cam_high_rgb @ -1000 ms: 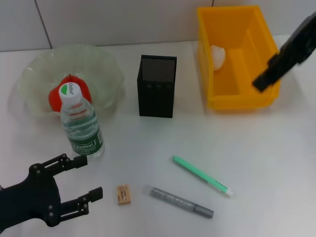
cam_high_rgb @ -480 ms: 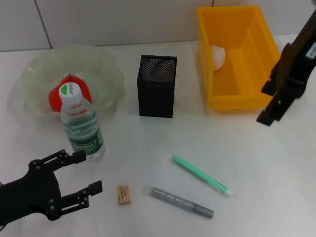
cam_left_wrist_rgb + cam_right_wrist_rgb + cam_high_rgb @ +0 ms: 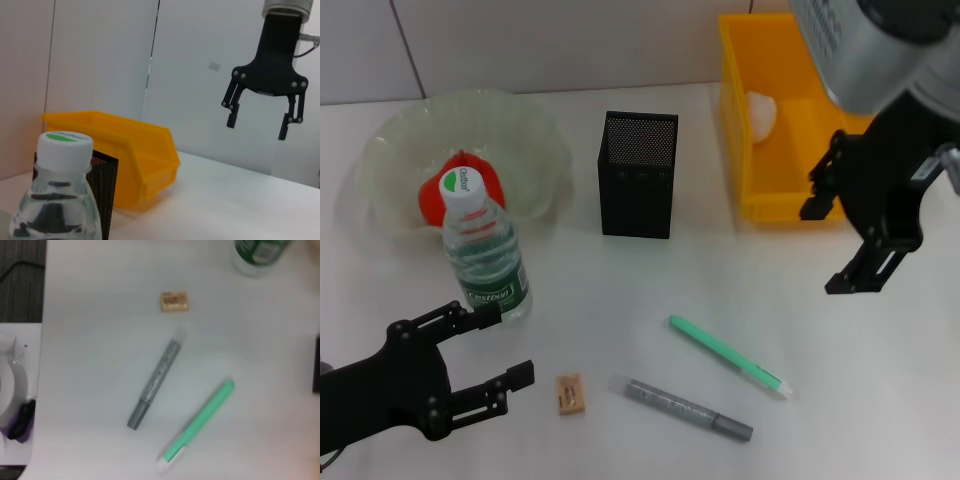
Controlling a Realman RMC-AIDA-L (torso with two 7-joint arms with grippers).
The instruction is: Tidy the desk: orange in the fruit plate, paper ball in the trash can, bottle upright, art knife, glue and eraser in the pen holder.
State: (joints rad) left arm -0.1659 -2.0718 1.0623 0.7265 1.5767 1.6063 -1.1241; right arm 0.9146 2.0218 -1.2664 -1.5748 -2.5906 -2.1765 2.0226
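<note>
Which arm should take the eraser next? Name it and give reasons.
Left. The left hand is open just beside the eraser; the right hand hangs near the trash can, farther off.

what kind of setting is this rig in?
Probably a lab or office mock-up of a desk: a plain white tabletop against a tiled wall, set with a black mesh pen holder, a yellow trash can, and stationery such as the eraser.

The white table (image 3: 880, 390) bears fruit plate (image 3: 535, 125), bottle (image 3: 483, 258), pen holder (image 3: 637, 177), trash can (image 3: 790, 195), eraser (image 3: 570, 394), green pen (image 3: 725, 355), grey pen (image 3: 686, 408).
</note>
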